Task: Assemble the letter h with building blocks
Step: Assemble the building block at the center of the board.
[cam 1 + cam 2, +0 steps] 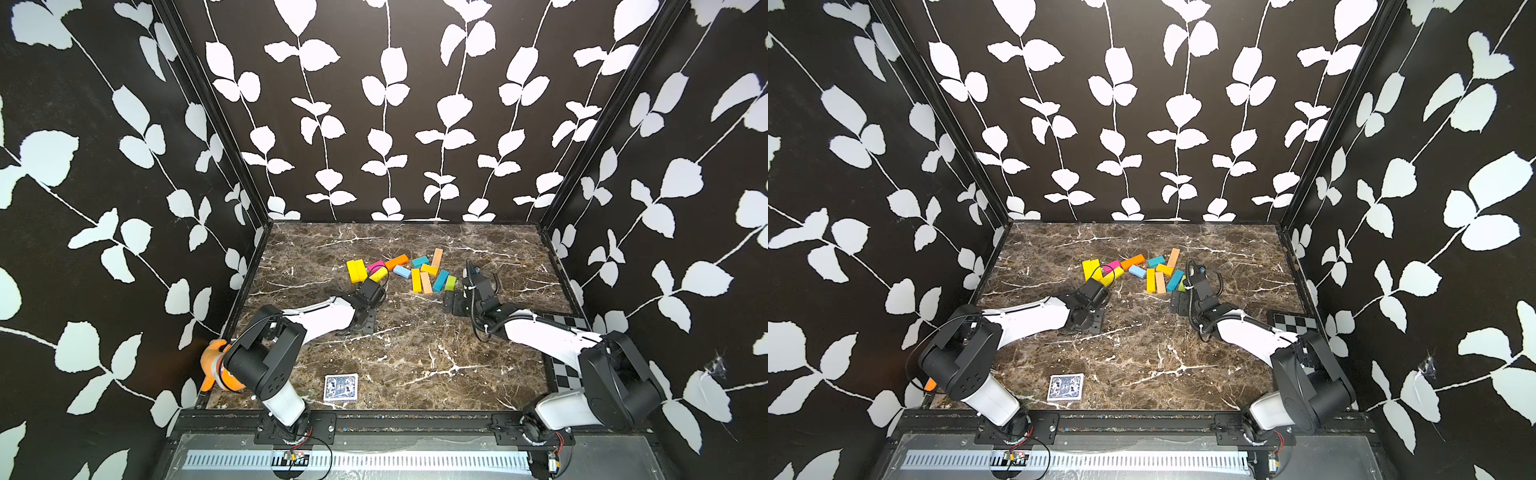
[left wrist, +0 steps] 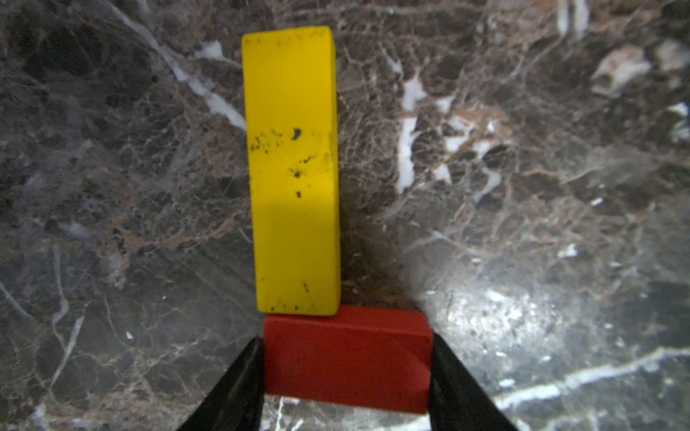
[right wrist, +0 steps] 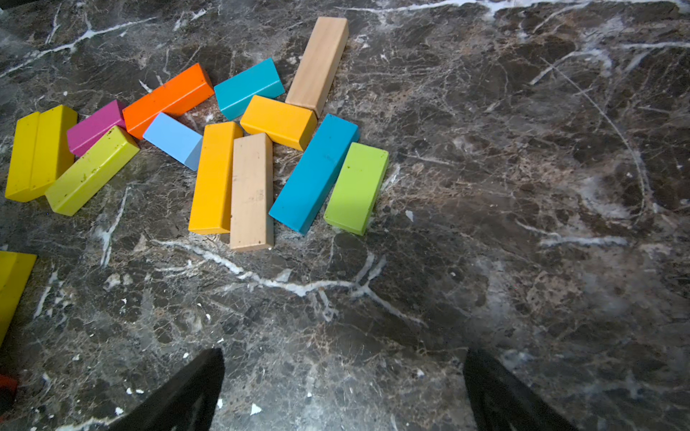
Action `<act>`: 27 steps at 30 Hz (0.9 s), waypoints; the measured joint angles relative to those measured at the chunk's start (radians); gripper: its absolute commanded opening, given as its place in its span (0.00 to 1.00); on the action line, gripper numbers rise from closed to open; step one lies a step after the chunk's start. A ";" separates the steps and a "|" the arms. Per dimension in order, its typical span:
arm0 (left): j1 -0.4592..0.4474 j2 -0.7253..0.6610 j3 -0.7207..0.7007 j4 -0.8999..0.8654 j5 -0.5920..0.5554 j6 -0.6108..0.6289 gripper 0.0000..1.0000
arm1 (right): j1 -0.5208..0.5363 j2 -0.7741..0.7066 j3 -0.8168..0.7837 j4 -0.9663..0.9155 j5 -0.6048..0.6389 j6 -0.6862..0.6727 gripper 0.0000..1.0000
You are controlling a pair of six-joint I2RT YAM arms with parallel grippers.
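Most building blocks are lying clustered toward the back of the brown marbled worktop in both top views, black leaf-papered walls enclosing it. Left wrist: left jaws are clamping a red block touching a yellow block's end. Right wrist: right jaws are gaping wide, empty.

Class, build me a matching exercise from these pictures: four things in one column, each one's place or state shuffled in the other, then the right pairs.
Things
1. red rectangular wooden block
2. right end effector
3. blue-patterned playing card
4. short bright green wooden block

Place or state
A. open, holding nothing
B. lying beside the long teal block
C. gripped by the left end effector
D. apart from the blocks, near the marble table front edge

Pairs: 1-C, 2-A, 3-D, 4-B
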 measured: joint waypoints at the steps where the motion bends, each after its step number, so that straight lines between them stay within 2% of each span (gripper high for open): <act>1: 0.002 0.000 0.000 0.002 0.000 0.000 0.43 | 0.000 0.000 0.000 0.000 0.000 0.000 0.99; 10: 0.011 0.000 -0.004 0.016 0.000 -0.002 0.47 | -0.005 0.002 0.000 -0.003 0.000 0.000 0.99; 22: 0.014 0.000 -0.010 0.024 0.000 -0.008 0.74 | -0.006 0.013 0.000 -0.003 0.000 0.000 0.99; 27: 0.018 0.000 -0.011 0.029 0.000 -0.010 0.80 | -0.006 0.013 0.000 -0.003 -0.001 0.000 0.99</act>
